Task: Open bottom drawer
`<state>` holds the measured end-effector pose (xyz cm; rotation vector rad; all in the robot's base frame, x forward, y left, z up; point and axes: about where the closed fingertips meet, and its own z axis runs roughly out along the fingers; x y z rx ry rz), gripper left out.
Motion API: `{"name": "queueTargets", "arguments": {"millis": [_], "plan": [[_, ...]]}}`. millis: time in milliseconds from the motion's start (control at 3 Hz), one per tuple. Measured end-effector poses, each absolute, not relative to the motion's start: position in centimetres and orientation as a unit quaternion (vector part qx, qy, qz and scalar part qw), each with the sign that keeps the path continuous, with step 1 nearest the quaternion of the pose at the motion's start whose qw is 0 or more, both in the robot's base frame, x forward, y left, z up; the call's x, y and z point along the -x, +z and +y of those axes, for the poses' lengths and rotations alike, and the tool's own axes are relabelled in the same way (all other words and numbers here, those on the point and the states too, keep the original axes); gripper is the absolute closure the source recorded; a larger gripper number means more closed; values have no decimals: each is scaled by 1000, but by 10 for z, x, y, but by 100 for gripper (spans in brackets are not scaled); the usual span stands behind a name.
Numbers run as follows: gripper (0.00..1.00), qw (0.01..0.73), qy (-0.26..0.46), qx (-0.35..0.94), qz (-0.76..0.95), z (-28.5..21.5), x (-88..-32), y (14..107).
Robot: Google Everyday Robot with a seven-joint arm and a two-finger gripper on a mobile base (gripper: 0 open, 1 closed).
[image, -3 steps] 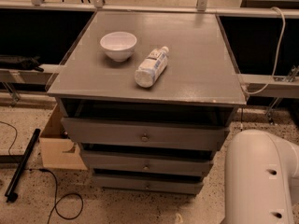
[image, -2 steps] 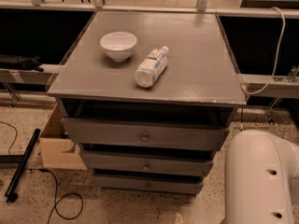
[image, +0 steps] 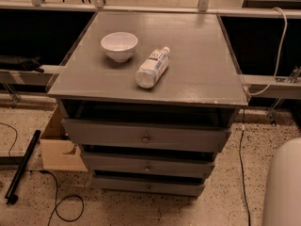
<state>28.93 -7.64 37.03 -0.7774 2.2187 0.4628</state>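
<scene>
Low on the near face of the grey wooden cabinet we see the bottom drawer, the thinnest grey strip of three fronts, with a small round knob at its middle. Just above it sits the mid-sized middle drawer front, and above that the tallest top drawer front; a dark gap shows over each.

On the surface stands a white round bowl toward the far left, and just to its right lies a clear plastic bottle on its side, apart from the bowl.

Left of the cabinet rests a brown cardboard box on the speckled floor, with a black pole and a black cable nearby.

At the near right edge only a white rounded robot shell shows. Our tool is out of view, so we cannot tell whether it is apart or together.
</scene>
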Motion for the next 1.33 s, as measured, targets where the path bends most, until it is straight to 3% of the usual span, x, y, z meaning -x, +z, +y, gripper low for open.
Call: {"name": "queueTargets", "arguments": {"millis": [667, 1333], "plan": [[0, 450, 141, 295, 831, -127, -212, 439], [0, 461, 114, 303, 826, -135, -210, 466]]}}
